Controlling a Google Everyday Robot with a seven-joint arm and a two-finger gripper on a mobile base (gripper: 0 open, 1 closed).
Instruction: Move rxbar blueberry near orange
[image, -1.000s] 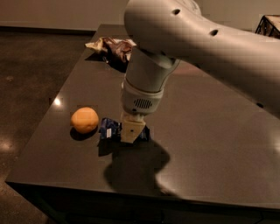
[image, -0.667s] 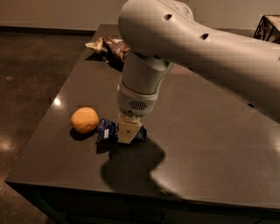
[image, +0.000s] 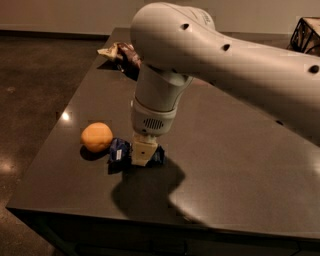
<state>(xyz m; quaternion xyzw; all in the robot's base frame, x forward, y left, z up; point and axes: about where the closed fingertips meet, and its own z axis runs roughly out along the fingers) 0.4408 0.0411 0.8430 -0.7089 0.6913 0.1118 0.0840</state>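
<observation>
While at rxbar (image: 119, 149) — gripper (image: 142, 154), orange (image: 97, 136) beside

A crumpled tan-and-brown snack bag (image: 120, 51) lies at the far-left corner of the dark glossy table (image: 240, 165), at eleven o'clock from the gripper (image: 143, 154), which is low over the near-left part. A black wire frame (image: 306, 34) stands off the table at two o'clock.

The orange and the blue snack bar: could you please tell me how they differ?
The orange is round and matte orange; the snack bar is flat, dark blue and shiny. The orange sits uncovered; the pincer is right over the snack bar, hiding its middle. Both lie on the table.
</observation>
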